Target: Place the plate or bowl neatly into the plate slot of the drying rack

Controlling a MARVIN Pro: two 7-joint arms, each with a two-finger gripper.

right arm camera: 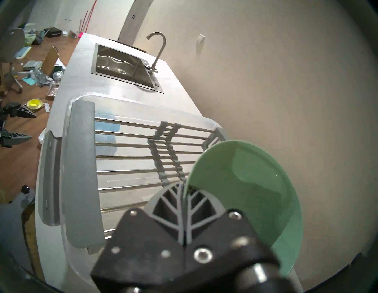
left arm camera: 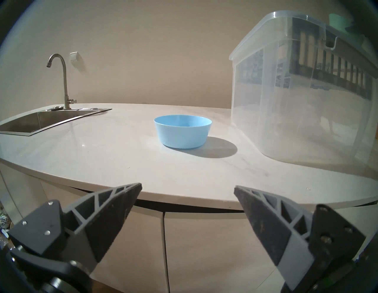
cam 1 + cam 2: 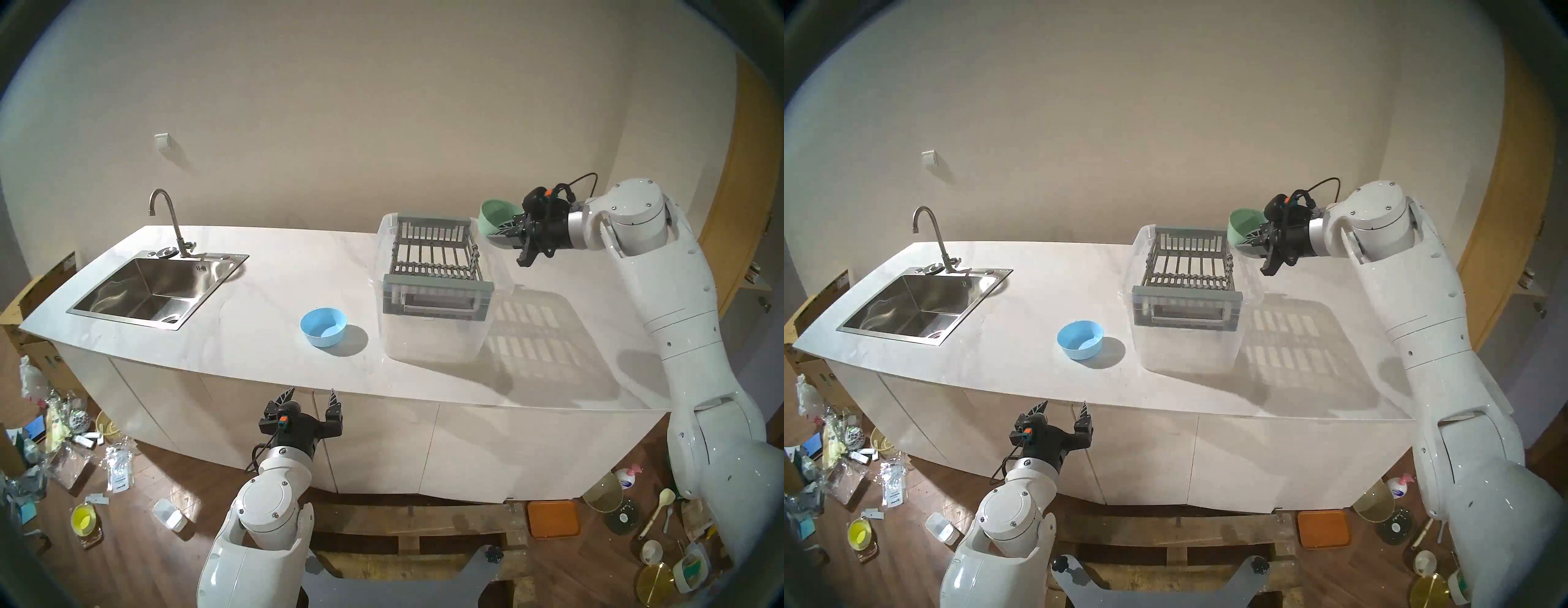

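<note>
The grey drying rack [image 3: 437, 259] [image 3: 1189, 265] [image 1: 81, 174] sits across the top of a clear plastic tub [image 3: 437, 339] [image 2: 302, 102]. Its plate slots [image 1: 143, 163] are the gaps between its bars. My right gripper [image 3: 511, 229] [image 3: 1257, 238] [image 1: 184, 190] is shut on the rim of a green bowl [image 3: 496, 216] [image 3: 1244, 223] [image 1: 245, 184], held tilted in the air just right of the rack's far end. A blue bowl [image 3: 323, 327] [image 3: 1080, 339] [image 2: 182, 131] stands upright on the white counter [image 3: 254, 339], left of the tub. My left gripper [image 3: 312, 399] [image 3: 1062, 412] [image 2: 187, 189] is open and empty, just in front of the counter's front edge.
A steel sink [image 3: 152, 288] with a tap [image 3: 169, 220] is set into the counter's left part. The floor around holds clutter: packets and a yellow cup [image 3: 82, 520] on the left, an orange tray [image 3: 553, 518], dishes and a spoon on the right. A wooden pallet [image 3: 415, 526] lies below.
</note>
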